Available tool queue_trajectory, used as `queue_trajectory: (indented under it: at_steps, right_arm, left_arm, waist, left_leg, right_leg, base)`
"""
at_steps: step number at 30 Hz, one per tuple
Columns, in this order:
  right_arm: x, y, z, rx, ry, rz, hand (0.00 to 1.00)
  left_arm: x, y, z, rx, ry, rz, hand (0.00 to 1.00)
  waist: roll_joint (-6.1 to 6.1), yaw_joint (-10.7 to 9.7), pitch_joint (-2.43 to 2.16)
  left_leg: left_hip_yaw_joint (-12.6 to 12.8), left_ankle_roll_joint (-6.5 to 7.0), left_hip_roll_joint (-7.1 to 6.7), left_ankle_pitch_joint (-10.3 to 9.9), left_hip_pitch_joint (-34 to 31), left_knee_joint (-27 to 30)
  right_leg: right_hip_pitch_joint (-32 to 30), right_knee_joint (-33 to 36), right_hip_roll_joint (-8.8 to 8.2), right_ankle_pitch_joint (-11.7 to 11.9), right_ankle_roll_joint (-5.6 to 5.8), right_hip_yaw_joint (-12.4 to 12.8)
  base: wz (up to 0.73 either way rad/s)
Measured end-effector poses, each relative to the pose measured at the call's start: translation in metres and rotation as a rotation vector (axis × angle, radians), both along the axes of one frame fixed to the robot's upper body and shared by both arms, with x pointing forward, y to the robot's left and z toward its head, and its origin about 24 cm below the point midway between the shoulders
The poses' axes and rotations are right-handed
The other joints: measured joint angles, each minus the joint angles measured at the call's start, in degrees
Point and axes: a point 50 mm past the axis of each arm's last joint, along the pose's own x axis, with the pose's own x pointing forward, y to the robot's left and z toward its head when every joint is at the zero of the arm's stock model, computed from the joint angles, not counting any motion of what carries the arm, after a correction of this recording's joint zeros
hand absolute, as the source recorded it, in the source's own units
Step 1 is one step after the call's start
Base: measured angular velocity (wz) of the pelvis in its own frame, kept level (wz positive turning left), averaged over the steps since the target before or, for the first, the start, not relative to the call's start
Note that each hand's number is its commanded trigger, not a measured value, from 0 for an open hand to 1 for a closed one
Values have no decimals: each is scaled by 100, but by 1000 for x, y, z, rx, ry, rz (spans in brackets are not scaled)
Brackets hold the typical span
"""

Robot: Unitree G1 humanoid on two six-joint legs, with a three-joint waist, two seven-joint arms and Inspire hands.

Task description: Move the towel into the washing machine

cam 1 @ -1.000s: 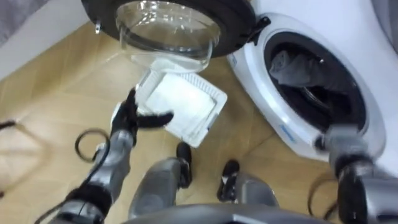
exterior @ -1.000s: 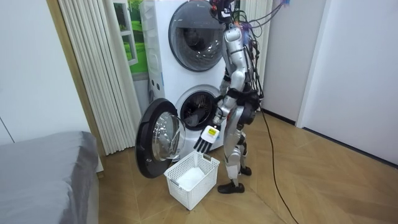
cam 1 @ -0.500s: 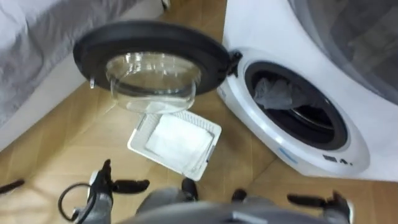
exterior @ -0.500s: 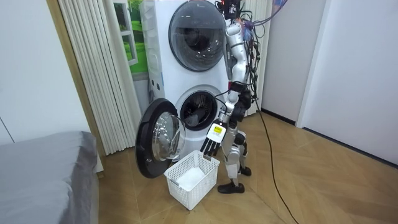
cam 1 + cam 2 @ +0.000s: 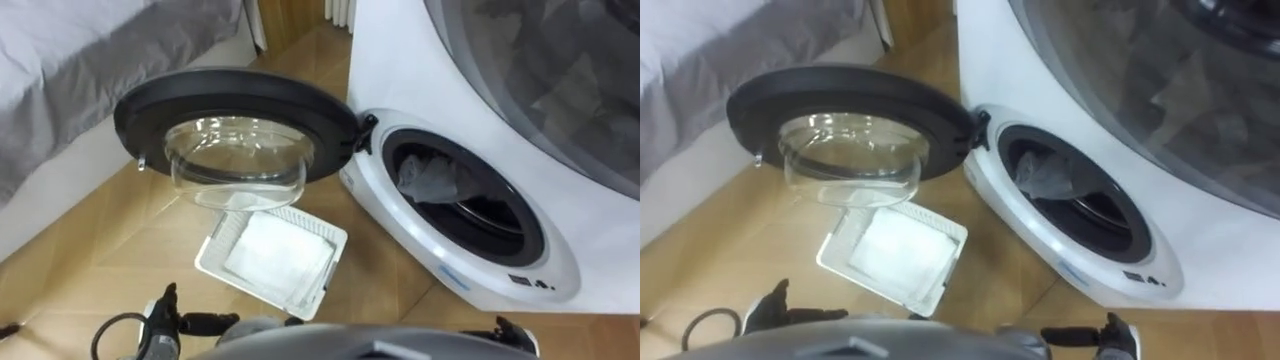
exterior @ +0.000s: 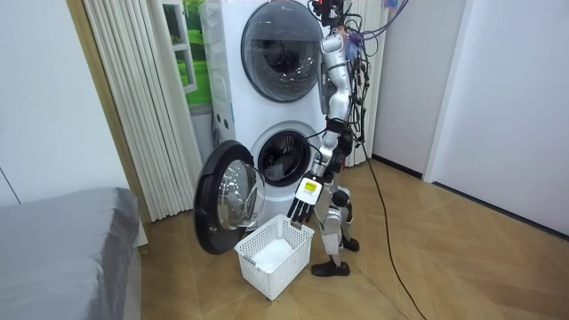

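Hanging empty, the left hand [image 6: 302, 196] spreads open near the basket [image 6: 253, 276].

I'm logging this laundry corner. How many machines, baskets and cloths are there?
Machines: 2 (washing machine standing open, upper machine shut above it)
Baskets: 1 (white basket on the floor)
Cloths: 1 (grey towel inside the washing machine)
Total: 4; what lies behind the upper machine's glass I cannot tell.

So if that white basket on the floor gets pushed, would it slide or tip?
Probably light: the basket looks like thin slotted plastic holding nothing. On the smooth wood floor it should slide rather than tip, its base being broad.
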Motion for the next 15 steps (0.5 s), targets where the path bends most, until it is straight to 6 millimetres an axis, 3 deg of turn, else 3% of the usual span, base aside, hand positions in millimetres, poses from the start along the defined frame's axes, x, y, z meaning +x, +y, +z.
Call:
queue_trajectory:
  at_steps: [11,15]
  right_arm:
    - [2,1,0,28,-7,10,0]
    - [5,1,0,52,-24,23,0]
  left_arm:
    - [2,1,-1,20,26,-47,0]
    - [3,2,-1,-4,25,-34,0]
  waist:
    - [38,-130,9]
    - [55,-132,16]
  left_leg:
    - [-77,1,-2,-42,182,21]
    - [-93,-5,5,-76,308,32]
  right_leg:
    - [172,6,8,-8,14,40]
    - [252,11,34,-8,13,159]
  base:
    - [-2]
    - [-10]
